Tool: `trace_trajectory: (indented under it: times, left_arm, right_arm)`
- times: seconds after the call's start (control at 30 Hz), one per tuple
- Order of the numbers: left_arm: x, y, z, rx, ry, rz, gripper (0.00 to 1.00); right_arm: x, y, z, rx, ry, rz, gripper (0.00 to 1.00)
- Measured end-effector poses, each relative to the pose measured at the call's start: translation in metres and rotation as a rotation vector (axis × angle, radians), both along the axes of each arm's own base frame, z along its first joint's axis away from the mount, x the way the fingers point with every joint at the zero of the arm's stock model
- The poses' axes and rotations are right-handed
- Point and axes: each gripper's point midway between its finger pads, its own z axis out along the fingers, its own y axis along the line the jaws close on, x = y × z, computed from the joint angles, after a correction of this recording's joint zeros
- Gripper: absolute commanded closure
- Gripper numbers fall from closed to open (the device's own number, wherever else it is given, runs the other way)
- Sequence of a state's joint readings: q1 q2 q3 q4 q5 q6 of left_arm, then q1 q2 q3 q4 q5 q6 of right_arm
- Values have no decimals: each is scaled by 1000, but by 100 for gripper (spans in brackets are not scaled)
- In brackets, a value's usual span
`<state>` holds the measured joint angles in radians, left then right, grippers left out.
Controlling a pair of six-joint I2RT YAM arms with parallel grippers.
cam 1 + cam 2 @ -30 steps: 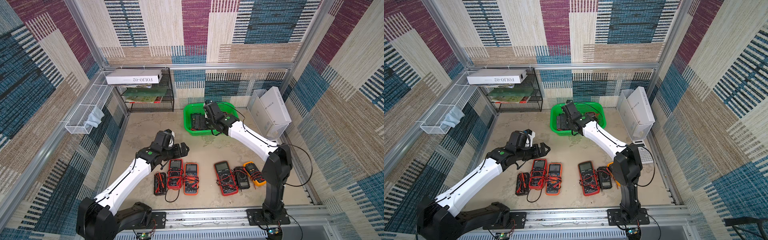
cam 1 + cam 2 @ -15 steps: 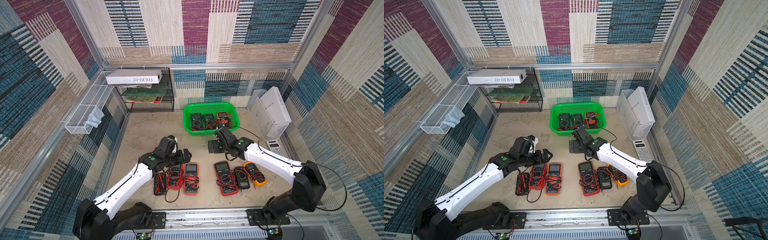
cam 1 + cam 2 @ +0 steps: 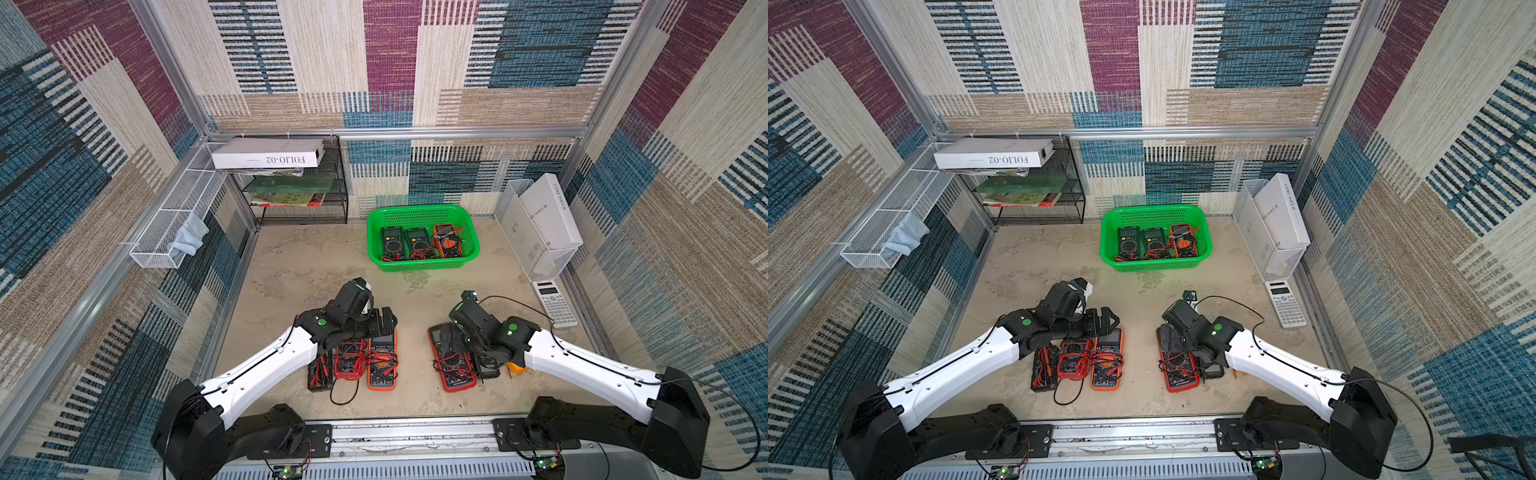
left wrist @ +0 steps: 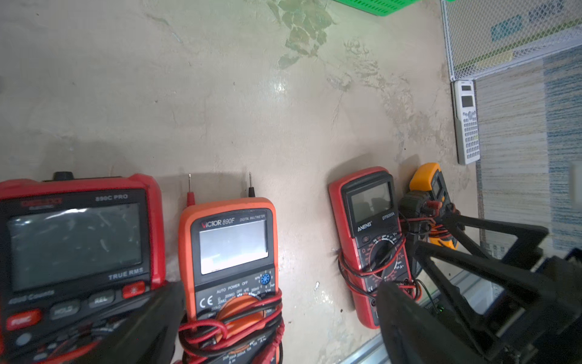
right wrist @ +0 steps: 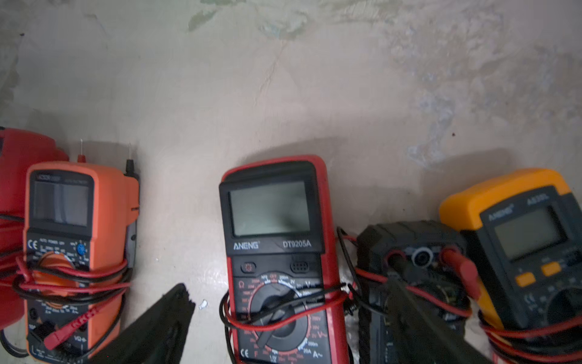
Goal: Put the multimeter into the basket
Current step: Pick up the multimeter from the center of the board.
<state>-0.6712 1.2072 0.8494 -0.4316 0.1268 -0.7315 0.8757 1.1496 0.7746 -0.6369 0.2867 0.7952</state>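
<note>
now the right gripper [image 5: 289, 286], spread over the red multimeter [image 5: 277, 220], may snag leads: one finger [image 5: 419, 315] overhangs the black meter [image 5: 409, 239] at 3 o'clock.

In a top view, the left end effector [image 3: 384, 322] hangs over the far end of an orange multimeter [image 3: 382, 368]. The right end effector [image 3: 448, 338] is over the screen end of a red multimeter [image 3: 455, 370]. Beyond both, well apart, a green basket [image 3: 423, 266] holds 3 multimeters [image 3: 417, 243] side by side. A white calculator [image 3: 555, 303] lies on the tabletop [image 3: 291, 266] to the right end effector's right.
</note>
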Motion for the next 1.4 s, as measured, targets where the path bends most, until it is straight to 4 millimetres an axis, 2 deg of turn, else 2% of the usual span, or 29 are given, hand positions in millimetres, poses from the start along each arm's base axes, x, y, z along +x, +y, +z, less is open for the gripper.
trace_trajectory:
  times: [0.23,0.43,1.03,1.2,1.4]
  left_arm:
    - [-11,3,3,1,-16,0,0]
    - [-14,10,7,11,-27,16,0]
    - [-22,19,2,39,-13,15,0]
    - [-23,22,1,43,-18,21,0]
    - [-25,26,1,50,-23,27,0]
  right_arm:
    - [-22,-8,-5,-5,37,-7,0]
    - [-33,-9,-12,-7,65,-4,1]
    - [-43,20,-52,-136,151,99,0]
    - [-51,27,-64,-175,173,139,1]
    - [-50,36,-75,-202,185,151,1]
